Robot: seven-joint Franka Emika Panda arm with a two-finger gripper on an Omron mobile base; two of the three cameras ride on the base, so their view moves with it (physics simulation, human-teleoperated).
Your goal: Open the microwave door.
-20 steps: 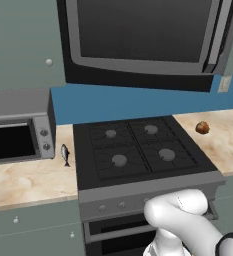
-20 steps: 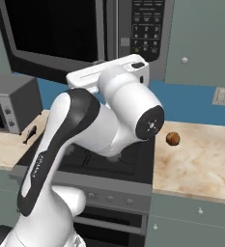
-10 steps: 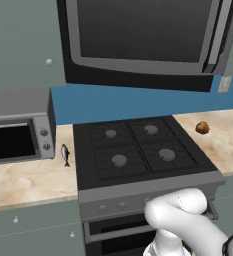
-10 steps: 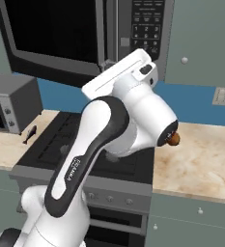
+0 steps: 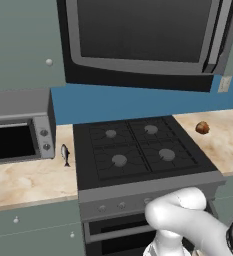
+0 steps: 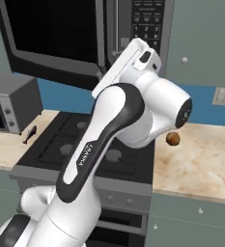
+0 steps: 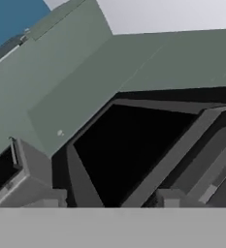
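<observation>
Microwave door [image 5: 143,35] sits shut, flush in the microwave [image 6: 85,38] mounted above the stove [image 5: 138,150]. Vertical bar handle [image 6: 110,34] at its right edge, beside the keypad [image 6: 147,24]. Arm raised toward the handle; whether the gripper is wide or narrow cannot be told. Toaster oven [image 5: 18,125] left on the counter [image 5: 28,180].

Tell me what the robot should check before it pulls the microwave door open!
1. Microwave door shut so far: ok, it sits flat in its frame.
2. Handle easy to find: ok, the long grey bar runs down beside the keypad.
3. Gripper around the handle: cannot tell, the arm hides it.
4. Jaws open or shut: cannot tell.
5. Room for the door to swing: ok, the toaster oven and the small brown ball sit lower, on the counter.
</observation>
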